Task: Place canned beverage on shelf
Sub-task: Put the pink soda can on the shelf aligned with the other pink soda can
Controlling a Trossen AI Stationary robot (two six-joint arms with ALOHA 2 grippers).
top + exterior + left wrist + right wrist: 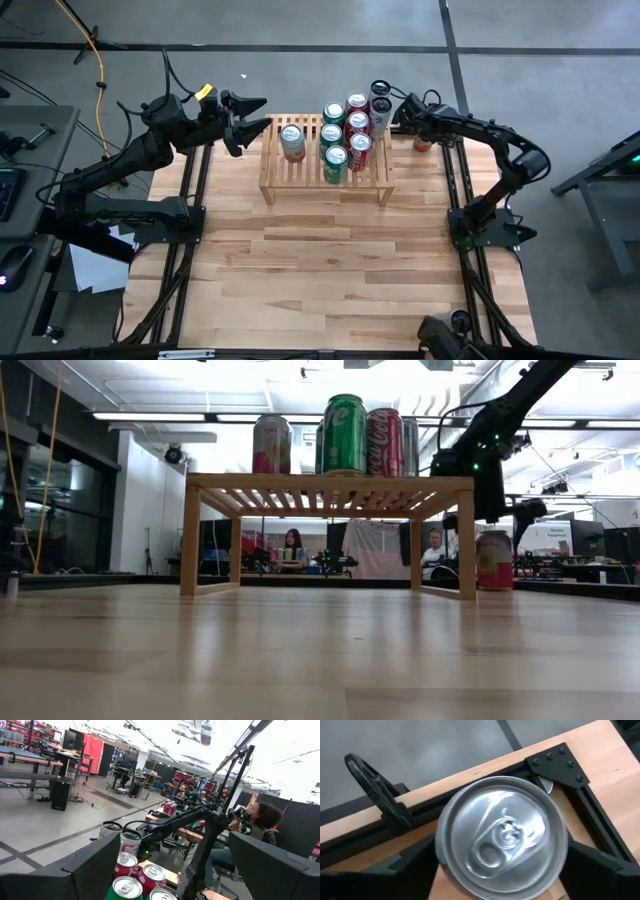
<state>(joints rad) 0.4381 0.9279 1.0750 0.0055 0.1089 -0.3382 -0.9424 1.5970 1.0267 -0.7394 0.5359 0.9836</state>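
The right gripper (502, 870) stands above a pink-red aluminium can (494, 560) on the table, just beside the low light-wood slatted shelf (275, 170); its jaws are spread on both sides of the silver lid, not pinching yet. This looks like the grasping step. Next it must close, lift, and carry. The left gripper (258, 113) waits spread near the shelf's other end.

Light source: ceiling strip lights (150, 416), bright and even.
Glare: the ceiling is washed out in the low and left wrist views; a soft sheen lies on the worktop (320, 650).
Shadows: faint, short.
Focus: near worktop blurred in the low view; can lid (502, 837) sharp.
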